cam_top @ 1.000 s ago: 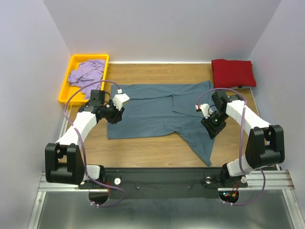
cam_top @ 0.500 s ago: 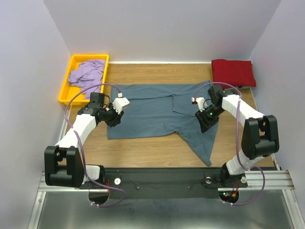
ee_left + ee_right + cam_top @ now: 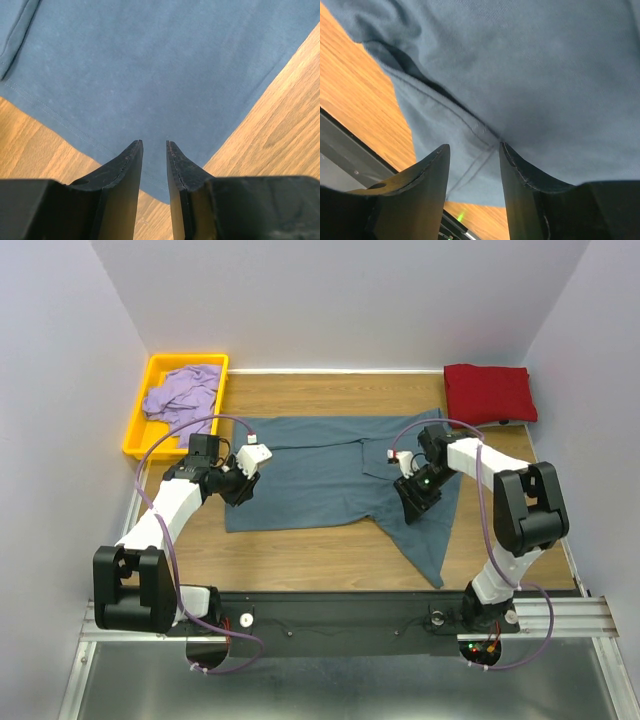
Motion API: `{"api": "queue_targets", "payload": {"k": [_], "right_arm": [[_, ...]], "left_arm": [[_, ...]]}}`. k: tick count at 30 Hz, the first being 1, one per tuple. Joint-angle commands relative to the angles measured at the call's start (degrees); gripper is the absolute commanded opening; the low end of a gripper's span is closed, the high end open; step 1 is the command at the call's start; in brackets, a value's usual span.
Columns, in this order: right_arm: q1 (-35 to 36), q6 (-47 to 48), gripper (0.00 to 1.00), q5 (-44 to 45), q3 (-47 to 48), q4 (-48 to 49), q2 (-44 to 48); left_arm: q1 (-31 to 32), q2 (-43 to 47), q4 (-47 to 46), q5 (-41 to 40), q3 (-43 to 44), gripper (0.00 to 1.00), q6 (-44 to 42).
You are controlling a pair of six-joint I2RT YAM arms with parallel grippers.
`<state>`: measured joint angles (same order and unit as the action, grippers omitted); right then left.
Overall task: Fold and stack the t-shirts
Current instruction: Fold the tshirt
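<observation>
Blue-grey t-shirt point(image 3: 320, 475) lies flat beneath the left gripper point(image 3: 152, 145) and right gripper point(image 3: 472, 148), both with jaws parted.

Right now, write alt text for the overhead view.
A blue-grey t-shirt lies spread on a wooden table, with the left gripper over its left edge and the right gripper over its right side. A folded red shirt sits far right; a crumpled purple shirt lies in a yellow tray far left.
</observation>
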<state>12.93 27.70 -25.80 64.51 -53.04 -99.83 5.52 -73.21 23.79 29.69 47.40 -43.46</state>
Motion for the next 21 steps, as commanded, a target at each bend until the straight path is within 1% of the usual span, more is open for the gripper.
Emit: {"api": "queue_targets", "payload": {"k": [1,6,7,10,12,18,19,21], "right_arm": [[1.48,-1.69,0.52,-0.57,1.23,2.76,-1.24],[1.84,-1.86,0.52,0.58,1.14,3.46,-2.38],[1.84,-1.86,0.5,0.75,1.06,3.55,-2.56],[2.1,-2.13,0.39,0.4,0.79,3.47,-2.21],[2.62,-2.48,0.34,0.23,0.97,2.86,-0.81],[3.86,-2.57,0.38,0.05,2.46,-0.84,3.24],[4.03,-2.48,0.38,0.22,2.72,-1.54,3.94],[4.3,-2.39,0.34,0.58,2.73,-1.81,4.47]], "left_arm": [[-0.07,0.7,-0.5,1.07,1.29,0.37,0.13],[-0.07,0.79,-0.85,1.07,1.03,0.37,0.22],[-0.07,0.79,-0.94,1.07,1.03,0.37,0.22],[-0.07,0.61,-1.03,1.07,0.77,0.37,0.22],[-0.16,0.7,-1.29,1.07,0.59,0.37,0.13],[-0.16,1.14,-1.2,1.07,0.59,0.37,0.31],[-0.16,1.05,-1.2,1.16,0.68,0.37,0.31],[-0.07,1.05,-1.47,1.42,0.68,0.37,0.4]]}}
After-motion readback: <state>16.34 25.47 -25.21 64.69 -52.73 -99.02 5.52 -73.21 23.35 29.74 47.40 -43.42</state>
